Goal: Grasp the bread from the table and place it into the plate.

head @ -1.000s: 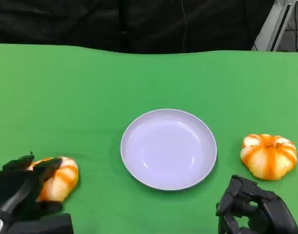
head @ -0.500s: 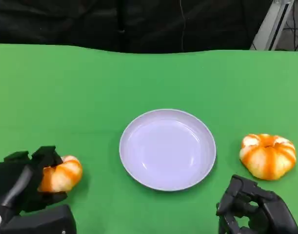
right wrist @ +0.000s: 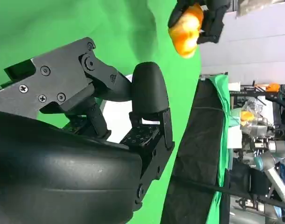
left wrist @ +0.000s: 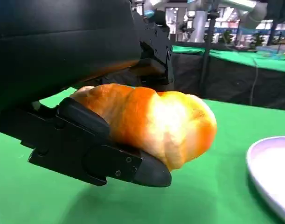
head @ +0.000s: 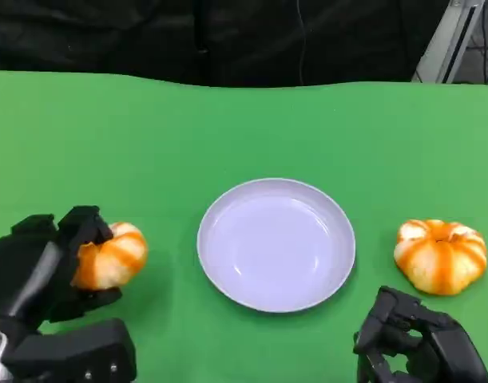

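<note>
Orange-striped bread (head: 112,255) sits clamped in the left hand (head: 44,267), lifted off the green table (head: 148,136) at nine o'clock of the plate (head: 275,243). Carry step; next, travel toward three o'clock and release over the plate.

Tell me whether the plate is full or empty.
Empty: the plate shows bare white inside; one bread is in the left hand, another bread on the table.
</note>
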